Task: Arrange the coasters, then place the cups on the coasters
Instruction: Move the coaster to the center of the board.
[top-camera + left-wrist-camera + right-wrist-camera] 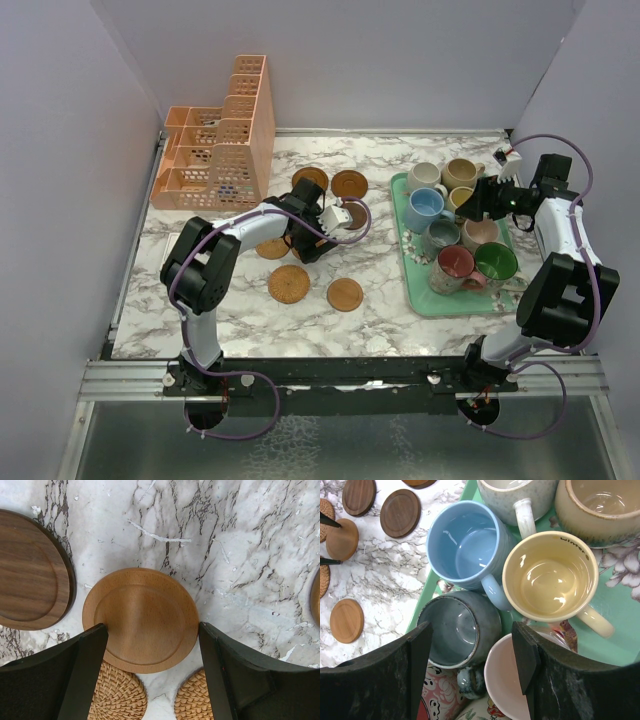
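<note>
My left gripper (335,218) (151,630) is closed on a light wooden coaster (141,619) lying flat on the marble, one finger on each side of it. A dark coaster (30,570) lies to its left, and two woven coasters (117,695) touch its near edge. More coasters (349,184) (345,294) lie around. All the cups stand packed on the green tray (406,215). My right gripper (478,203) (470,650) is open just above the grey cup (457,630) and the pink cup (507,685), beside the blue cup (465,545) and yellow cup (550,575).
A peach lattice organiser (215,150) stands at the back left. The red cup (455,266) and green cup (496,262) sit at the tray's near end, the cream cup (425,177) and tan cup (460,172) at its far end. Walls close in on both sides.
</note>
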You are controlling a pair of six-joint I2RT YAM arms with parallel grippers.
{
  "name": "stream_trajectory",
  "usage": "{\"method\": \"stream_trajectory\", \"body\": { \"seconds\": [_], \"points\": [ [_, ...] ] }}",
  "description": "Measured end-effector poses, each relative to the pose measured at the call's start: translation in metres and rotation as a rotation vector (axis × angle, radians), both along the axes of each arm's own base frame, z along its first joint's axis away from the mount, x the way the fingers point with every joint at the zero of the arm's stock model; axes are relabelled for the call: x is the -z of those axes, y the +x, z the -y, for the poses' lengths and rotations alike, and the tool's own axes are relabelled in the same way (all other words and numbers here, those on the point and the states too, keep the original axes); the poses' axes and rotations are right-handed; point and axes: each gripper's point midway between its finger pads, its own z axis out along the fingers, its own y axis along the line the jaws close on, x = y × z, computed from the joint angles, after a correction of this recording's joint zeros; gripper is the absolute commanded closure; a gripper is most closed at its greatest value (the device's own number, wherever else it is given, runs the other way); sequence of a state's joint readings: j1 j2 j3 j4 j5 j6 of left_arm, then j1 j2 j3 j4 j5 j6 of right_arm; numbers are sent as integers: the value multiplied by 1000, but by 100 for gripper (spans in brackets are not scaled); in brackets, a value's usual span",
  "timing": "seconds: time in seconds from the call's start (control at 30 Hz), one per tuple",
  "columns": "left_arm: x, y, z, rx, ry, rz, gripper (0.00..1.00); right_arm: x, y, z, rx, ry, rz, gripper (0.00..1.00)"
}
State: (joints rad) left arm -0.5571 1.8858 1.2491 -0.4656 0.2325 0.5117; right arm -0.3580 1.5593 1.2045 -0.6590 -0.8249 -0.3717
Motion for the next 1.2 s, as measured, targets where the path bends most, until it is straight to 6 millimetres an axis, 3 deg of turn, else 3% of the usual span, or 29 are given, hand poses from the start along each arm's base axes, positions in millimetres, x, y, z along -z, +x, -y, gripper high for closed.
{"method": "stream_trajectory", "body": {
  "seconds": [0.37, 0.93, 1.1, 1.2],
  "points": [
    [0, 0, 0, -2, -2, -2, 23, 0, 0, 0, -1, 1, 0, 34],
    [-6, -7, 2, -26, -24, -62, 12, 0, 0, 0, -1, 2, 0, 34],
    [-13, -15, 11, 22, -38, -59, 12, 0, 0, 0, -1, 1, -1, 34],
    [-20, -31, 26, 104, -61, -53, 11, 0, 0, 0, -1, 1, -1, 34]
  ]
}}
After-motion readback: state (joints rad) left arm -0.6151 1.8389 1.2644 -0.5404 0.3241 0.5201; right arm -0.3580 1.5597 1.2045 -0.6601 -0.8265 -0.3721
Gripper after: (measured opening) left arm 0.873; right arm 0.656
